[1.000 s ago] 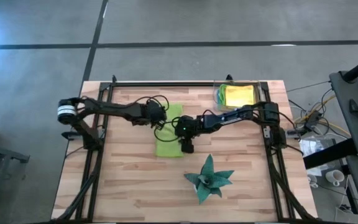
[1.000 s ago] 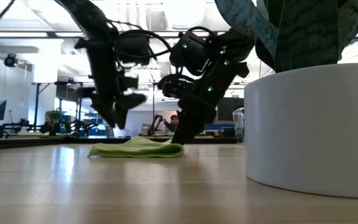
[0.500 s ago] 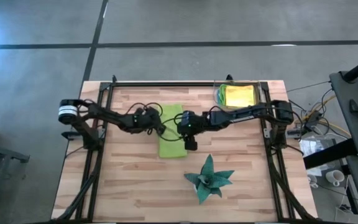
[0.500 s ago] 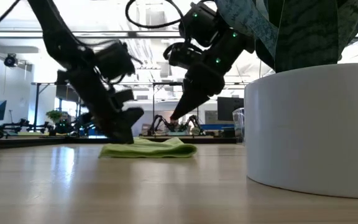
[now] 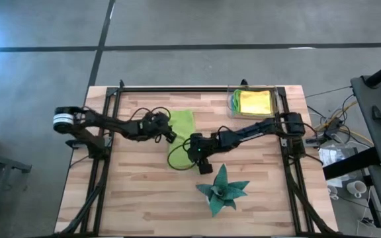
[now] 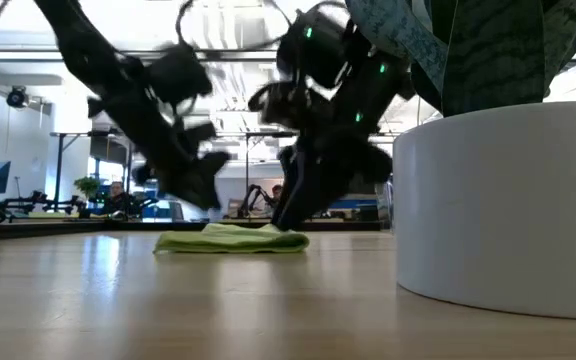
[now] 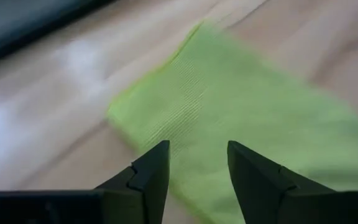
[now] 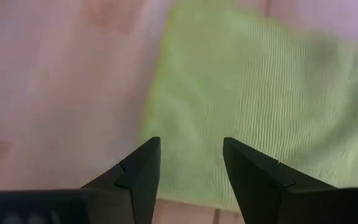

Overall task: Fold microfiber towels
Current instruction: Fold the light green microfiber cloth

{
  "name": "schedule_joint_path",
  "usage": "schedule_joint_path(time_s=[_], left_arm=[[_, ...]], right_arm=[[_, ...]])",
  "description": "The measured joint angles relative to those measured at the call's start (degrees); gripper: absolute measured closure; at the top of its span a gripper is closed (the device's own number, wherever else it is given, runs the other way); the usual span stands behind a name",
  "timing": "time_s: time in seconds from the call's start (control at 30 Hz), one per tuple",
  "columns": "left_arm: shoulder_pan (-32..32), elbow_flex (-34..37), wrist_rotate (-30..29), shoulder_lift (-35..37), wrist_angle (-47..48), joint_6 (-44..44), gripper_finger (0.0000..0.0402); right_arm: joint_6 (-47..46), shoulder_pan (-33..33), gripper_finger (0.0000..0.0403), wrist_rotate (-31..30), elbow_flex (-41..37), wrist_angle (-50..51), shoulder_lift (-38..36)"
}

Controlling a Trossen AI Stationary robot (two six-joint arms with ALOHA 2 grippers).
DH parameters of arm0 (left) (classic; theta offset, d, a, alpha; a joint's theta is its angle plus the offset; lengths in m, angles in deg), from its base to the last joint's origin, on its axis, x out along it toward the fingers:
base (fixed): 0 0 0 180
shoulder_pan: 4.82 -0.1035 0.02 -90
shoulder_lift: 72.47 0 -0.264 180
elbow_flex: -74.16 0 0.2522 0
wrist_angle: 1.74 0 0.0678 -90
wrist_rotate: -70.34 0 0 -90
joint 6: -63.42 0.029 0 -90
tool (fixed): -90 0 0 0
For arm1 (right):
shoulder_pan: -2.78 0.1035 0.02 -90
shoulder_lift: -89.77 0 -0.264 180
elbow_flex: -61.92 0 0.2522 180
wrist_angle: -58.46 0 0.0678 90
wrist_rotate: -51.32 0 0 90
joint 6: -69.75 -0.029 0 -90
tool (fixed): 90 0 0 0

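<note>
- Green towel [image 7: 229, 106]: soft cloth with fine woven ribbing, matt.
- Table [image 5: 131, 192]: pale wood planks with visible grain, a smooth, lightly glossy finish low in the low view.
- Left gripper [image 7: 197, 171] and right gripper [image 8: 190, 169]: dark, smooth, matt fingers.
- Pot [image 6: 508, 200], right of the low view: white, smooth, matt.

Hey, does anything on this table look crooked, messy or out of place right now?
Only the green towel, slightly. The lime green towel lies a bit rumpled mid-table between the open left gripper and open right gripper. The yellow towel sits in the far right corner, and the potted plant stands upright.
</note>
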Motion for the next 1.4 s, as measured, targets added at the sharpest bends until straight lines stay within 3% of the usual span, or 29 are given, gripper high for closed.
schedule_joint_path(time_s=[0.1, 0.17, 0.27, 0.4, 0.53, 0.77, 0.93, 1.2, 1.4], left_arm=[[3.5, 0.6, 1.5, 6.1, 0.2, 2.7, 0.0255], [6.7, 1.0, 5.7, 9.6, -0.6, 5.8, 0.0255], [12.6, 2.1, 8.0, 11.6, -1.1, 11.0, 0.0255], [19.2, 3.0, 8.6, 9.6, -0.7, 14.4, 0.0255], [21.5, 2.2, 12.6, 5.6, -0.1, 14.7, 0.0247], [23.2, 1.6, 14.0, 0.3, 0.4, 20.6, 0.0166], [23.7, 1.6, 15.1, -1.8, 0.8, 21.9, 0.0146], [24.3, 1.4, 16.6, -2.8, 0.9, 19.0, 0.0163], [24.2, 0.8, 15.1, -7.7, 1.5, 15.8, 0.0181]], right_arm=[[0.1, 0.6, 0.0229, 0.0, 0.4, -0.2, -2.9], [0.3, 0.7, 0.0229, -0.1, 0.4, -0.1, -4.6], [1.4, 1.0, 0.0225, -0.1, 0.0, 0.3, -5.1], [1.3, 2.0, 0.0209, 0.1, -0.3, 0.0, -3.7], [0.2, 3.0, 0.0176, 0.1, -0.5, 0.8, -1.8], [1.0, 3.8, 0.0120, -3.8, -1.2, 2.0, -1.6], [-0.6, 3.7, 0.0125, -4.0, -2.5, 1.2, -0.9], [-3.2, 3.9, 0.0149, -3.7, -2.4, -0.9, 1.8], [0.7, 3.8, 0.0177, -3.6, -2.4, -1.3, 1.8]])
